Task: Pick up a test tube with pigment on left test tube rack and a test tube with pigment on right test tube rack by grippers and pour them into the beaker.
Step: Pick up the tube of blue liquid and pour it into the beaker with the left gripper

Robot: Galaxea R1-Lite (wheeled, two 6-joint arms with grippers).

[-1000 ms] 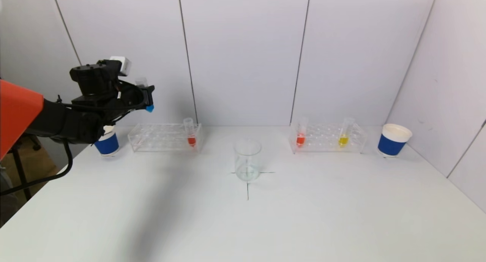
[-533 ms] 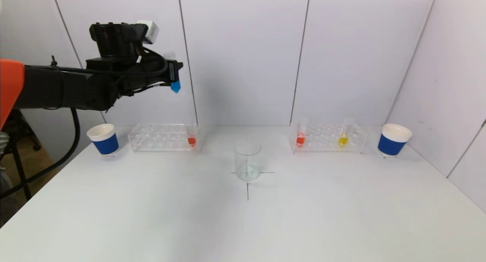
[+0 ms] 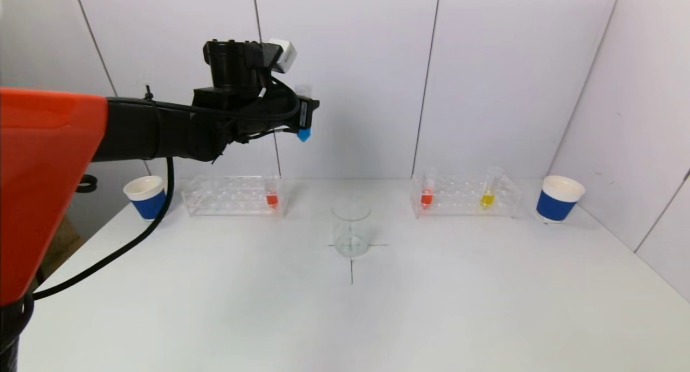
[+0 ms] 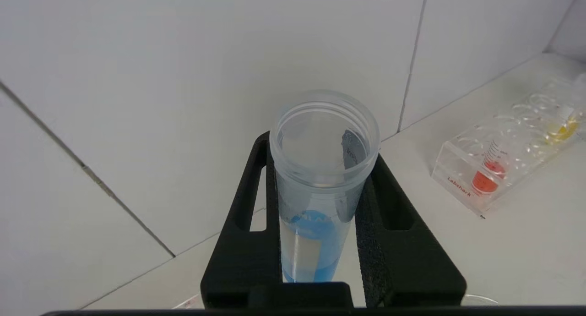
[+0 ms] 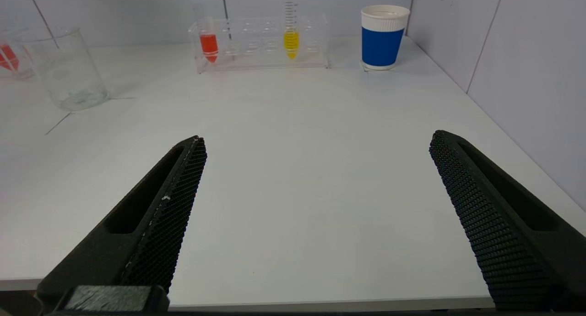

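My left gripper (image 3: 303, 116) pinches the blue tube (image 4: 320, 178) upright, high above the table (image 3: 345, 318), between the left rack (image 3: 232, 195) and the beaker (image 3: 351, 227). My right gripper (image 5: 316, 178) hangs well above the table near its front edge, fingers (image 5: 174, 201) spread wide, holding nothing; the right rack (image 3: 466, 195) keeps its orange and yellow tubes.

I can read one word, "Labshark", in small red letters on the clear right test tube rack (image 4: 462, 181). The tubes' printing is too small to read.
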